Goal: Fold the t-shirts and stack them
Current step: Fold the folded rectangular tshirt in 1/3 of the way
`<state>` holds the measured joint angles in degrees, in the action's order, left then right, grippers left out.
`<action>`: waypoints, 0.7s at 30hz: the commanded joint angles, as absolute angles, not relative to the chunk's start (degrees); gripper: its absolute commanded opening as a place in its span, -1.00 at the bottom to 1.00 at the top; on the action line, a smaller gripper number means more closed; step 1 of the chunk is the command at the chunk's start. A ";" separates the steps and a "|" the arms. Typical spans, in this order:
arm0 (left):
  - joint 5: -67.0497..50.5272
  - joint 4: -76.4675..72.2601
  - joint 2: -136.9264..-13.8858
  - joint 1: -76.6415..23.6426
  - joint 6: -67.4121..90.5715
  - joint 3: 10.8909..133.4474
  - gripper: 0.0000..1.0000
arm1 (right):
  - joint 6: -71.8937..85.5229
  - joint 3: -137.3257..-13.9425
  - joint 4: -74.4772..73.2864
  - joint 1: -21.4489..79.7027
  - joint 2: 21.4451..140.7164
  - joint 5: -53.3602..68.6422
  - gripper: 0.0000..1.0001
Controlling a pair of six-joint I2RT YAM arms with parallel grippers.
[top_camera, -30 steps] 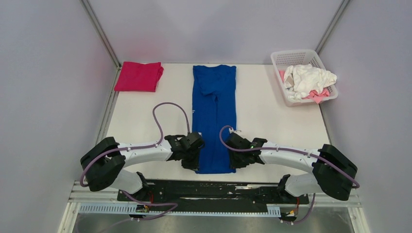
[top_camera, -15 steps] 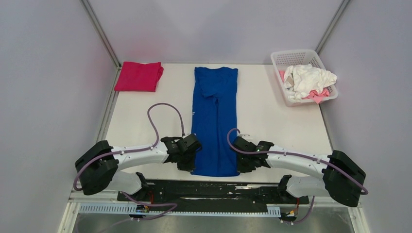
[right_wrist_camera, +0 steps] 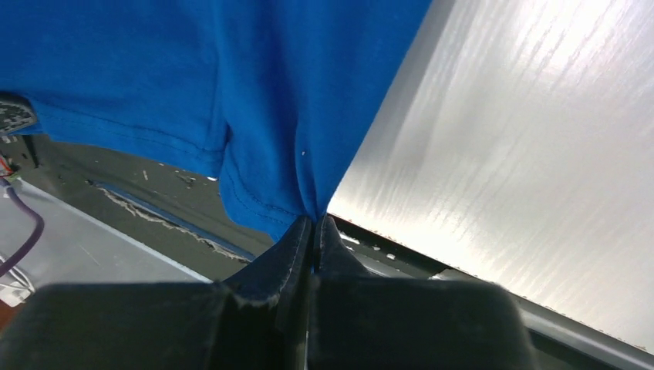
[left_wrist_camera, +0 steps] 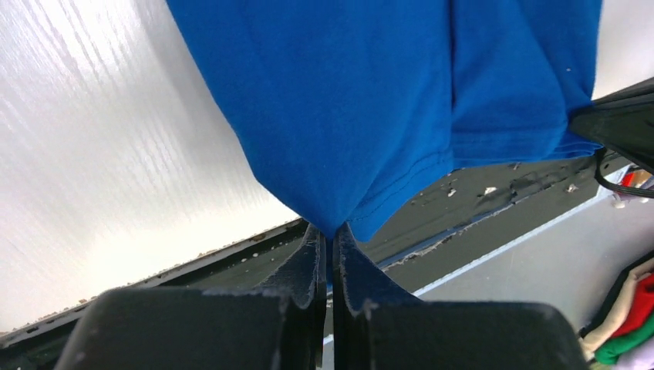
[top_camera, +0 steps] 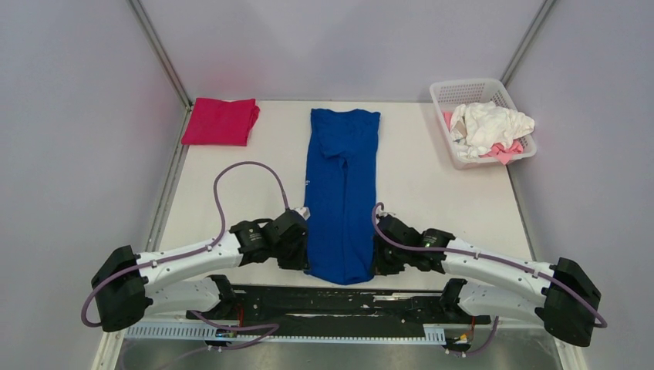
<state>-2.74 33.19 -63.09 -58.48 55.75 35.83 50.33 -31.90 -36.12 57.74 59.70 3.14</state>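
Observation:
The royal-blue t-shirt [top_camera: 342,193] lies folded into a long narrow strip down the middle of the table, its near end held up near the front edge. My left gripper [top_camera: 303,260] is shut on its near left corner [left_wrist_camera: 339,208]. My right gripper [top_camera: 378,264] is shut on its near right corner [right_wrist_camera: 285,193]. A folded magenta t-shirt [top_camera: 220,121] lies at the far left. White and pale pink t-shirts [top_camera: 490,127] are heaped in the basket. The blue shirt's chest graphic is hidden.
A white plastic basket [top_camera: 463,86] stands at the far right corner. The black rail of the arm mount [top_camera: 332,304] runs along the table's front edge, close to the lifted cloth. Grey walls close the left, right and back sides.
Both grippers have lifted the blue shirt's near end a little. The shirt slid only slightly nearer and its end is now held up near the edge.

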 commanded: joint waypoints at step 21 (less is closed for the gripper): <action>-2.37 19.95 -96.00 -31.55 41.69 67.59 -1.00 | 31.80 -59.20 -20.41 29.54 84.49 -2.43 -1.00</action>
